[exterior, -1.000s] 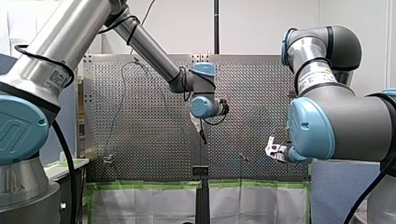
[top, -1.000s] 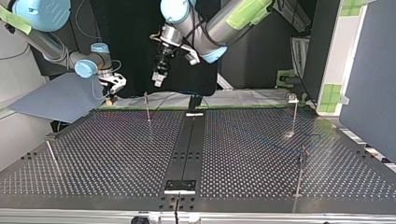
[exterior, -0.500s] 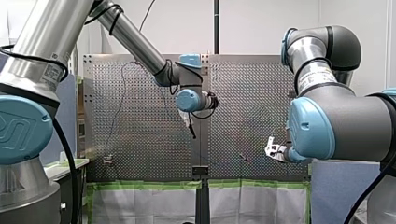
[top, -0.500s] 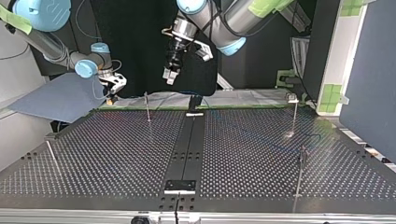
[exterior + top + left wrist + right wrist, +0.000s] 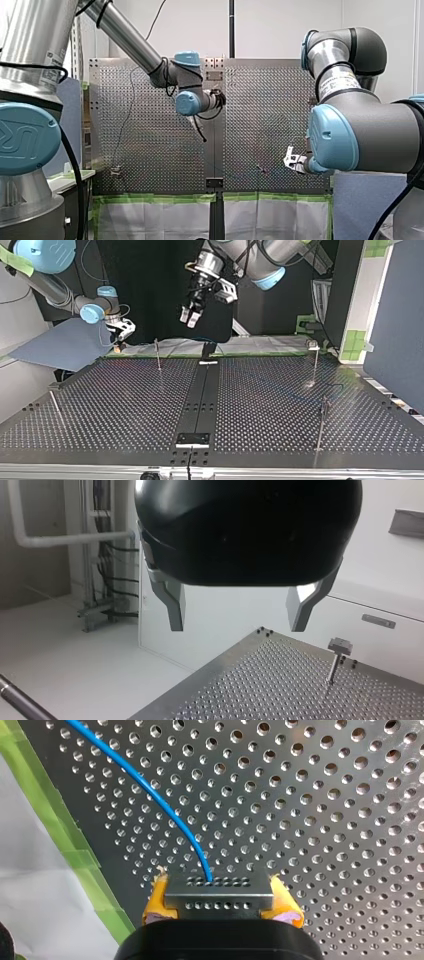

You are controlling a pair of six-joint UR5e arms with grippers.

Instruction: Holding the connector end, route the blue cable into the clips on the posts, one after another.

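The right gripper (image 5: 221,901) is seen clamped on the connector (image 5: 218,889), a flat rectangular metal block with rows of small holes along its faces. Worn yellow pads (image 5: 157,899), frayed at the edges, are pressed against its two short ends. The blue cable (image 5: 150,787), smooth and round, is seen leaving the middle of the block and curving away in a single arc over the table (image 5: 325,810), a dull metal plate drilled with a regular grid of round holes. Whether the cable touches the plate cannot be judged. Beside the cable the plate's edge is lined with green tape (image 5: 65,827), and a white sheet (image 5: 35,885) is seen beyond it. The left gripper (image 5: 237,623) is held in the air above the table: a glossy, rounded black housing, with two grey metal fingers (image 5: 172,602) set wide apart and nothing gripped. Ahead of it a table corner is seen with a thin upright post (image 5: 332,667) topped by a small blocky clip. In the top view four slim rods are noted. The far-left post (image 5: 157,355) is placed between the two grippers. The far-right post (image 5: 316,362) and near-right post (image 5: 321,427) are upright, and the near-left post (image 5: 54,407) is tilted. A dark central strip (image 5: 200,390) is laid across the plate.
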